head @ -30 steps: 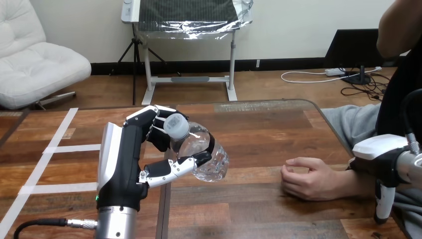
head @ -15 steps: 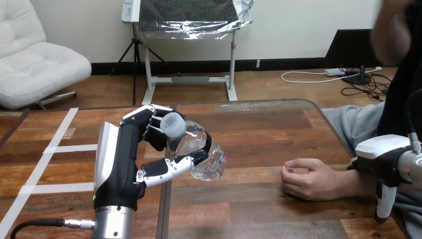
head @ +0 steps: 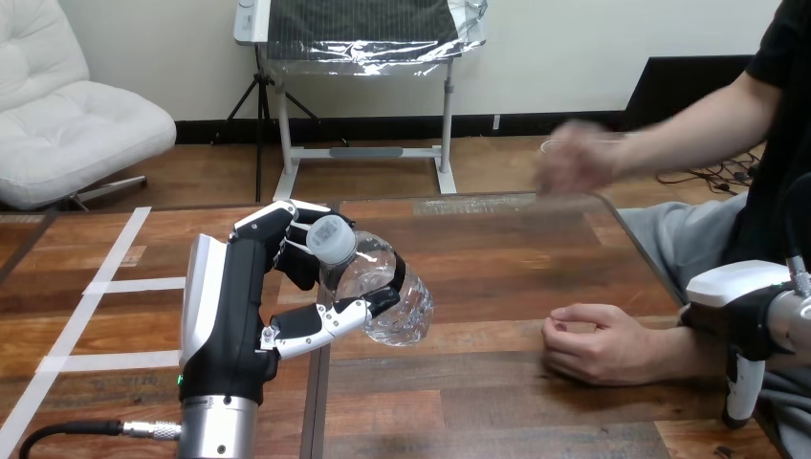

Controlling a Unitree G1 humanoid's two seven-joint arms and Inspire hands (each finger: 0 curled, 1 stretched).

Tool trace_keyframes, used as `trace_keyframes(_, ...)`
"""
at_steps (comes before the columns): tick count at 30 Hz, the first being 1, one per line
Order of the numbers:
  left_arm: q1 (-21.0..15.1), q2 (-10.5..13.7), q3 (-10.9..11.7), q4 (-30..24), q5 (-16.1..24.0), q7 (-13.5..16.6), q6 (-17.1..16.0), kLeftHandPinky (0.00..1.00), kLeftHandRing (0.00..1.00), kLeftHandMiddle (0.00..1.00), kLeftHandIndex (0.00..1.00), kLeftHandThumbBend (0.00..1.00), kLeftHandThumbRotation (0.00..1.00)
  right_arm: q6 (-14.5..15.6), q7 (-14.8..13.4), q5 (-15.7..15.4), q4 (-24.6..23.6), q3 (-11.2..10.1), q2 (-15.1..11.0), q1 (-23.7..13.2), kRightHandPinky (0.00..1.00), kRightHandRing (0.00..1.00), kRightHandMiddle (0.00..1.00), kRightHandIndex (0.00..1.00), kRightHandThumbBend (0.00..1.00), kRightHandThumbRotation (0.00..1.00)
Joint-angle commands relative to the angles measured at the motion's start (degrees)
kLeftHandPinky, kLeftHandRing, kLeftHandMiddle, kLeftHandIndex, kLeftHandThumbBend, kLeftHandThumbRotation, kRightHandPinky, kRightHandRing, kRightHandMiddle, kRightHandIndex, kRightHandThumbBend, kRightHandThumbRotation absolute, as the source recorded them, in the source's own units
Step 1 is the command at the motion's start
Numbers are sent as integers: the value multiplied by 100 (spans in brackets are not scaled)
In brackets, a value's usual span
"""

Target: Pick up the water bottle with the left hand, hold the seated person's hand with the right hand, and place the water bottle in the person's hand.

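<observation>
My left hand [head: 234, 311] is raised over the table's left half, its fingers and thumb curled round a clear water bottle [head: 387, 292]. The bottle lies tilted, its pale cap [head: 332, 236] towards me and its base pointing right. The person's hand [head: 585, 344] rests loosely curled on the table at the right, well apart from the bottle. My right hand [head: 738, 311] is at the right edge, beside the person's forearm [head: 674, 349]; I cannot tell whether it touches or holds it.
The person's other hand [head: 574, 158] is raised and blurred above the table's far edge, its arm coming in from the upper right. White tape strips [head: 115, 285] cross the wooden table [head: 497, 277] at the left.
The person's other arm has swung in from the upper right, out over the table's far edge. My left hand with the bottle has shifted slightly left. The resting hand has stayed put.
</observation>
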Motion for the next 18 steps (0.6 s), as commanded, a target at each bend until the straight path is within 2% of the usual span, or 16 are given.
trace_keyframes(1, -295, -57, 45, -211, -9, 68, -238, 34, 38, 43, 49, 58, 0, -57, 59, 0, 216, 142, 43, -477, 63, 75, 81, 83, 69, 8)
trace_keyframes(11, -288, -84, 71, -198, -69, 68, -268, 35, 38, 44, 49, 58, 0, -68, 97, 241, 624, 192, 240, -603, 61, 75, 83, 84, 67, 4)
trace_keyframes(18, -261, -87, 88, -247, -53, 57, -224, 35, 39, 44, 50, 58, 0, -80, -52, 348, 811, 250, 365, -612, 53, 66, 75, 79, 68, 1)
